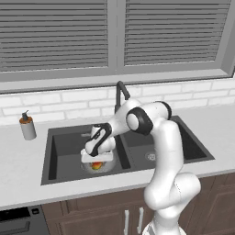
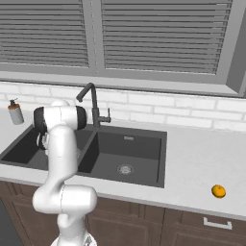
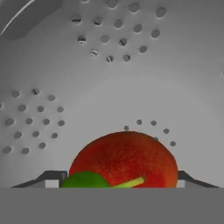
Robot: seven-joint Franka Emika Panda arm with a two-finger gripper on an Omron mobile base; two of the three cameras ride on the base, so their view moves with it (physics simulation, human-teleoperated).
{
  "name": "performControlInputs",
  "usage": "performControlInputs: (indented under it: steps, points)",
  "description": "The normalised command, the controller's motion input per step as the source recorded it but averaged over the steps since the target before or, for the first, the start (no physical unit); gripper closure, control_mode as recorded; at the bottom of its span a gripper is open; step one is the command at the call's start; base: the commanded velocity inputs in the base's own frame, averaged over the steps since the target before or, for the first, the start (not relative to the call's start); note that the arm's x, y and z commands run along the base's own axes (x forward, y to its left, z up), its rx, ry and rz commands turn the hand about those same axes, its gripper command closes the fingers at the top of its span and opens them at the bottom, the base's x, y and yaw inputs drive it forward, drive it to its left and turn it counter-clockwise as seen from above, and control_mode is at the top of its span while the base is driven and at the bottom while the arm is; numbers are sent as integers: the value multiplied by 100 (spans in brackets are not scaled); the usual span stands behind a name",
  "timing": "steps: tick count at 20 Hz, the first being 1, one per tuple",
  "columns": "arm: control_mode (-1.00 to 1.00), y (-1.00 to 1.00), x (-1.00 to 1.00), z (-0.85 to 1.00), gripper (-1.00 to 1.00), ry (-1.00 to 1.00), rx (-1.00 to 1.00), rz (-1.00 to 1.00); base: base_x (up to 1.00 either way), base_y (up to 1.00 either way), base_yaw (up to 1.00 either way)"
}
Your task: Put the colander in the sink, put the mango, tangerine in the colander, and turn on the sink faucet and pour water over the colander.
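The silvery perforated colander (image 3: pixel 131 83) sits in the left basin of the dark sink (image 1: pixel 69 134), its rim (image 1: pixel 109 166) showing under my hand. My gripper (image 1: pixel 97 160) reaches down into it, shut on the red, green and yellow mango (image 1: pixel 96 165). In the hand view the mango (image 3: pixel 124 157) spans the whole gap between my fingertips (image 3: pixel 52 180), low against the colander wall. The small orange tangerine (image 2: pixel 218 191) lies on the counter far to the right of the sink (image 2: pixel 144 132). The black faucet (image 1: pixel 121 94) stands behind the divider, with no water running.
A grey soap dispenser (image 1: pixel 27 126) stands on the counter left of the sink. A white brick wall and a window with blinds rise behind. The right basin (image 2: pixel 125 158) holds nothing but its drain.
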Motion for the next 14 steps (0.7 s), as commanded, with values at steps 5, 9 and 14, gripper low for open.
performControlInputs:
  steps: [5,9,14]
  points:
    - [-100,0,9,0,-100,0,0,0,0,0,0]
    - [-100,0,0,9,-100,0,0,0,0,0,0]
    - [-100,-5,0,51,-100,-1,0,0,0,0,0]
